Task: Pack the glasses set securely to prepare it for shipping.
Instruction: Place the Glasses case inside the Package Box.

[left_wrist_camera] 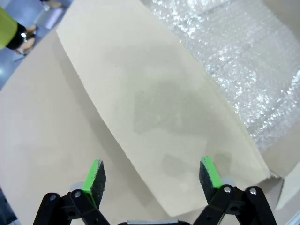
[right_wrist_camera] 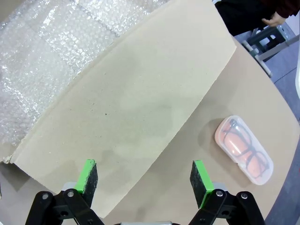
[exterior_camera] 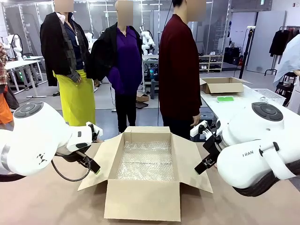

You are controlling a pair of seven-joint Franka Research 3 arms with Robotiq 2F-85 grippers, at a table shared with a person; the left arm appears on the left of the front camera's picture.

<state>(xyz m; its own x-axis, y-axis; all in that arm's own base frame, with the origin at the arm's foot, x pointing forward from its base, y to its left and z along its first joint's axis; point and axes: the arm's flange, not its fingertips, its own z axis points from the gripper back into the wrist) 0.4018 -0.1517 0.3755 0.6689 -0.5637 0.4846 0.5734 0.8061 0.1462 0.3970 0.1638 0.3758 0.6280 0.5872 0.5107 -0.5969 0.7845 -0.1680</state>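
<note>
Packing not started: left gripper [left_wrist_camera: 152, 174] and right gripper [right_wrist_camera: 143, 173] hover wide open and empty over the cardboard box [exterior_camera: 140, 199] flaps. Pink glasses case [right_wrist_camera: 243, 150] lies on the table [right_wrist_camera: 248, 89] beside the right flap (within reach), so grasping it looks next.

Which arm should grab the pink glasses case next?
Right. The pink case lies on the table just past the near flap, close to the open right end effector. The left end effector hangs over the opposite flap, across the box.

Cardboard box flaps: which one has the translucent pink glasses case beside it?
The right side cardboard flap, under the right gripper; the translucent pink glasses case lies beyond its edge.
</note>
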